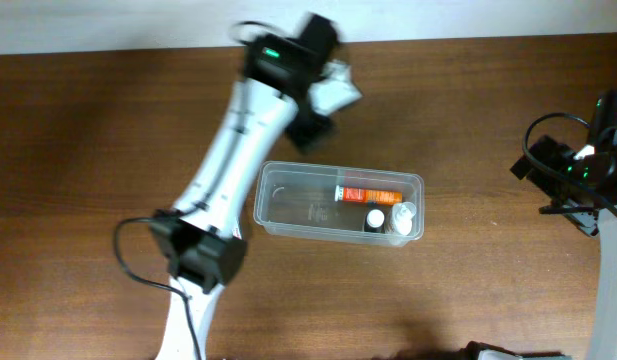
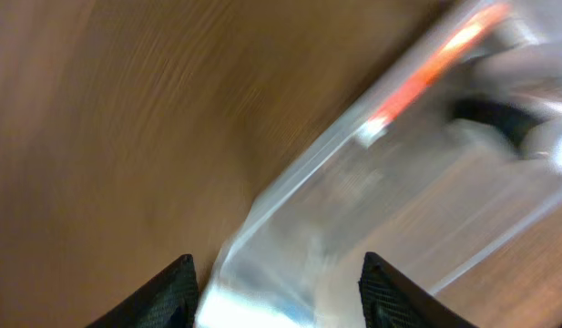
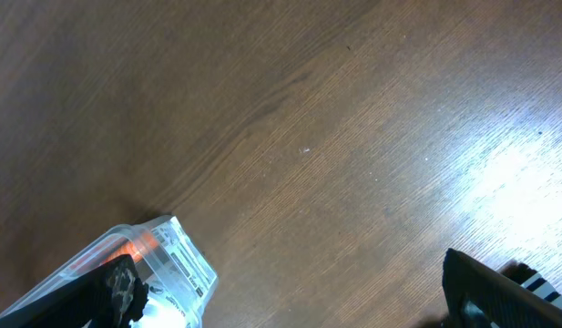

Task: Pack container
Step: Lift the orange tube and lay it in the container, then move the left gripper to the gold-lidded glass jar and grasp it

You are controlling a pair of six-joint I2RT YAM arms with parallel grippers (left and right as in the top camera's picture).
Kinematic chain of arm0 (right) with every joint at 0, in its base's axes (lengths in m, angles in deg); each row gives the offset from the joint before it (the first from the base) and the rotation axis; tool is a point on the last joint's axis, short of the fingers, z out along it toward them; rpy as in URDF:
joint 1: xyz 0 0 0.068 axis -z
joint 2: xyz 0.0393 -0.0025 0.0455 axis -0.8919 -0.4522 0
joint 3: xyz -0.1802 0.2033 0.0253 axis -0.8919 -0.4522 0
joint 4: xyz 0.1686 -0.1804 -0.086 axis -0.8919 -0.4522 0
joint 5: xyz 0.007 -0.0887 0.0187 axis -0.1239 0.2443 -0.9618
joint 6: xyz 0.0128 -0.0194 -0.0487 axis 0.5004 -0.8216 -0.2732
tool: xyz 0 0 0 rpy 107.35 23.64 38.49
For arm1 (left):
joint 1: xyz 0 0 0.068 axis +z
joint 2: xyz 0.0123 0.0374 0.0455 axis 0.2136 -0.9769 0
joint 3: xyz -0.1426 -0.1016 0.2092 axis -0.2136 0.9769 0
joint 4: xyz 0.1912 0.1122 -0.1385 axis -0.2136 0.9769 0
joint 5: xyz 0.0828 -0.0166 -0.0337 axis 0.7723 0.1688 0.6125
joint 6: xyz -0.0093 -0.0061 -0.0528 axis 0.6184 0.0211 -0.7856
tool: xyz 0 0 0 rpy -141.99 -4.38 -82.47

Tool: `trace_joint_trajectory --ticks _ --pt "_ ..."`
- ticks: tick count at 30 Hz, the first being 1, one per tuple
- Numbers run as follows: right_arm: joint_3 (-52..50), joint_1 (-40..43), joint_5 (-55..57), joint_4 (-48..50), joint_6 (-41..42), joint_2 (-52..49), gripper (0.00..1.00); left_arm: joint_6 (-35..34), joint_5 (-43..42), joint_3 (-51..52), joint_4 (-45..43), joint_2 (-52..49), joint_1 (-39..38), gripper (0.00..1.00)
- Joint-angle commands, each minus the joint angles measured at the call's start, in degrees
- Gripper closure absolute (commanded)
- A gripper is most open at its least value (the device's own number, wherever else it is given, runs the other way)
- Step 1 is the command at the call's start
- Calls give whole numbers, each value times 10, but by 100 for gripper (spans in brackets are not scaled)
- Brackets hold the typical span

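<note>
Container: we see the container (image 1: pixel 298 205) at the middle of the table, long side running left to right, with its left half bare.
Contents: an orange-labelled item (image 1: pixel 369 193) lies along the far wall. A white-capped dark bottle (image 1: pixel 374 218) and a white bottle (image 1: pixel 403 214) sit at the right end.
Left gripper: the left gripper (image 2: pixel 279 273) has its jaws about half open and holds nothing. It hangs just beyond the container's far wall, towards the left end. Its own view is blurred.
Right gripper: the right gripper (image 3: pixel 288 273) is wide open and also empty, well to the right of the container.
Risk, snag: we judge that a left finger could clip the far rim, because it is close and the clear wall is hard to read.
Risk, shove: the tub looks light, so such a knock could slide or tilt it and tumble the bottles.
</note>
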Motion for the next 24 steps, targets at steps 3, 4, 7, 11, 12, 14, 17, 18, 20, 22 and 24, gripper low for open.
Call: trace_joint_trajectory --ticks 3,4,7,11,12,14,17,18,20,22,24 --pt "4 3 1 0 1 1 1 -153 -12 24 8 10 156 54" --pt "4 3 1 0 1 1 2 -160 -24 34 8 12 179 55" --pt "4 3 1 0 1 1 1 -160 -32 85 8 26 238 56" --pt "4 3 1 0 1 1 2 -160 -7 184 8 48 297 56" --pt "4 3 1 0 1 1 2 -160 -9 214 8 51 308 56" --pt "4 3 1 0 1 1 2 -160 -9 267 8 53 323 57" --pt "4 3 1 0 1 1 2 -160 -9 340 -17 53 334 57" --pt "4 3 1 0 1 1 1 -160 -9 352 -27 53 334 57" --pt "4 3 1 0 1 1 2 -160 -9 369 -52 53 334 57" --pt "4 3 1 0 1 1 1 -160 -12 375 -77 53 336 50" --pt "4 3 1 0 1 1 2 -160 -38 375 -96 53 337 25"
